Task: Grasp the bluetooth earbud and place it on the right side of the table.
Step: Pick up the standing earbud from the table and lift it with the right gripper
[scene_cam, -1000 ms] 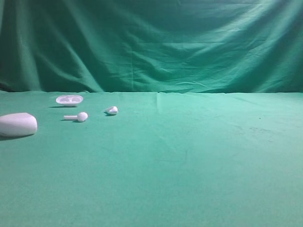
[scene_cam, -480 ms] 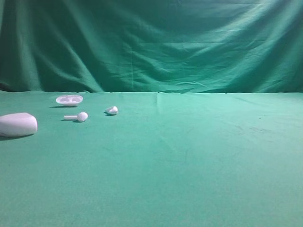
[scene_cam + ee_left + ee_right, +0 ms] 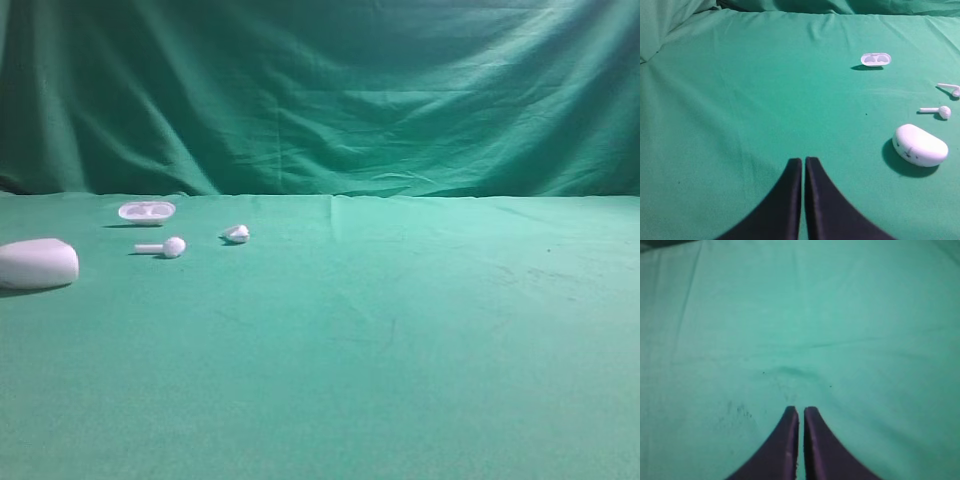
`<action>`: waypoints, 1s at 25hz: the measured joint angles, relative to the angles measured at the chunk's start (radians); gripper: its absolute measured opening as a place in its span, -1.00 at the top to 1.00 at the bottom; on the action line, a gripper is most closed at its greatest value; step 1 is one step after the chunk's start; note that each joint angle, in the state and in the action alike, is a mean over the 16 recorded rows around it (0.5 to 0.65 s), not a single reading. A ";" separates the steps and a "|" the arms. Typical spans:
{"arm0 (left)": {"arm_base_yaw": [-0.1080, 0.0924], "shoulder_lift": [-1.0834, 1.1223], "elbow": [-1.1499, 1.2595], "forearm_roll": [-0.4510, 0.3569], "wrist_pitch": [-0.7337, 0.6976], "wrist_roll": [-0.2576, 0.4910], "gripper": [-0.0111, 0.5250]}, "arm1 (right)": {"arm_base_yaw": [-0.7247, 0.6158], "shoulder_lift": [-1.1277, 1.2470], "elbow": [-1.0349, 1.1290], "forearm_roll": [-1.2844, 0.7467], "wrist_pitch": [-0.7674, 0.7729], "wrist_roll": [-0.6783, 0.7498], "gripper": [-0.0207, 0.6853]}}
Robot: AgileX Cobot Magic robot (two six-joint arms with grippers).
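The bluetooth earbud (image 3: pixel 236 233), a tiny white lump with a greyish tip, lies on the green table (image 3: pixel 400 330) at the back left; the left wrist view catches it at the right edge (image 3: pixel 952 90). My left gripper (image 3: pixel 803 160) is shut and empty, hovering over bare cloth well short of the earbud. My right gripper (image 3: pixel 801 410) is also shut and empty, over bare green cloth with no object in its view. Neither gripper shows in the exterior high view.
A white stemmed earbud (image 3: pixel 163 246) (image 3: pixel 936 110) lies left of the task earbud. Behind it sits a flat oval case tray (image 3: pixel 147 211) (image 3: pixel 875 59). A rounded white case (image 3: pixel 38 263) (image 3: pixel 919 145) rests at the far left. A green backdrop hangs behind.
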State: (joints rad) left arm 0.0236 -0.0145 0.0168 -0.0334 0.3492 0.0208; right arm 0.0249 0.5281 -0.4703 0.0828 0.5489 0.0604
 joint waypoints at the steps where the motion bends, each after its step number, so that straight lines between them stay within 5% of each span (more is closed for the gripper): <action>1: 0.000 0.000 0.000 0.000 0.000 0.000 0.96 | 0.003 0.055 -0.039 0.016 0.035 -0.029 0.94; 12: 0.000 0.000 0.000 0.000 0.000 0.000 0.96 | 0.220 0.674 -0.496 0.087 0.258 -0.328 0.94; 25: 0.000 0.000 0.000 0.000 0.000 0.000 0.96 | 0.563 1.446 -1.236 -0.067 0.544 -0.275 0.94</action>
State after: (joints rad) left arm 0.0236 -0.0145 0.0168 -0.0334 0.3492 0.0208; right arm 0.5883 1.9745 -1.7058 0.0161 1.0924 -0.2148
